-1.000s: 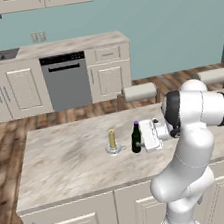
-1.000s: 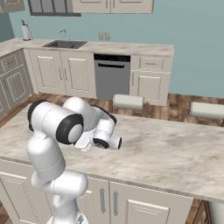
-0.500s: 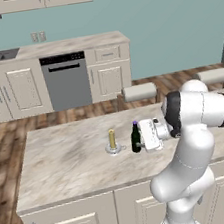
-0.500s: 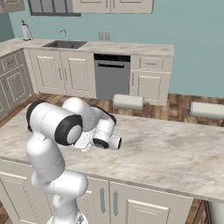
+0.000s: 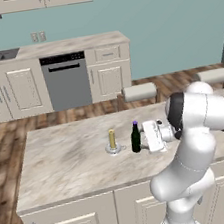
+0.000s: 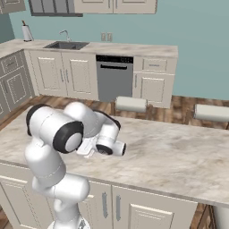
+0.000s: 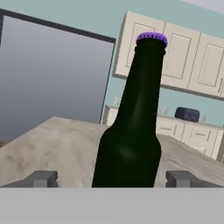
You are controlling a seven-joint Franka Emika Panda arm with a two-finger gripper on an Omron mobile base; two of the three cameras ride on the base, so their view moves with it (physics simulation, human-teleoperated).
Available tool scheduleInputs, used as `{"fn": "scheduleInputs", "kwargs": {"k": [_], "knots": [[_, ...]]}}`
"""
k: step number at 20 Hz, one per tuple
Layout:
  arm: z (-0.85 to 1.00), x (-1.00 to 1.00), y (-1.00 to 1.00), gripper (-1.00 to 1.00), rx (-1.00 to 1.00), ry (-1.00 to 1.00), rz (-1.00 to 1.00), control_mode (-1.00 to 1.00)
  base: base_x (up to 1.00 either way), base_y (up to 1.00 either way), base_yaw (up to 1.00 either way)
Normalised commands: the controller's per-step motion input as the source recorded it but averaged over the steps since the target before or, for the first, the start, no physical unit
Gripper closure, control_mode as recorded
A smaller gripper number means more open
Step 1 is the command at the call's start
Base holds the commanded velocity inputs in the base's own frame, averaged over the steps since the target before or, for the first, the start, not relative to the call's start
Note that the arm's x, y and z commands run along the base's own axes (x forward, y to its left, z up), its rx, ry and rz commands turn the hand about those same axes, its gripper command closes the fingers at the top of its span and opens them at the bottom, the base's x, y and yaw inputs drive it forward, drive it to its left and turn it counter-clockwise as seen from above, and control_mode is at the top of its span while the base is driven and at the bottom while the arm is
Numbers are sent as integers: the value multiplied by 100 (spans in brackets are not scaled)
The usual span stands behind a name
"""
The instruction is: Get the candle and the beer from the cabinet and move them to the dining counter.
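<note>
The beer, a dark bottle with a purple cap, stands upright on the dining counter. The candle stands in its small dish just left of it. My gripper reaches in level from the right, open, with the beer between its fingers. In the hand view the beer stands close up, and the fingertips sit well apart on either side of it without touching. The gripper holds nothing. Cabinets are in view.
Two padded stools stand along the far side of the dining counter. Beyond them runs a back counter with a dishwasher and a sink. Bare marbled top stretches left of the candle.
The jaws have spread open off the beer, which stays upright on the counter. The arm has drawn back a little, and the candle has not moved.
</note>
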Motion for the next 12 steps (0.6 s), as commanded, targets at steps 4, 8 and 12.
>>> {"fn": "scheduleInputs", "kwargs": {"k": [4, 8, 12], "knots": [[9, -25, -24, -100, 0, 0, 0, -100, 0, 0, 0], [16, -34, -25, -100, 0, 0, -3, -100, 0, 0, 0], [44, -38, -4, -100, 0, 0, -3, -100, 0, 0, 0]]}}
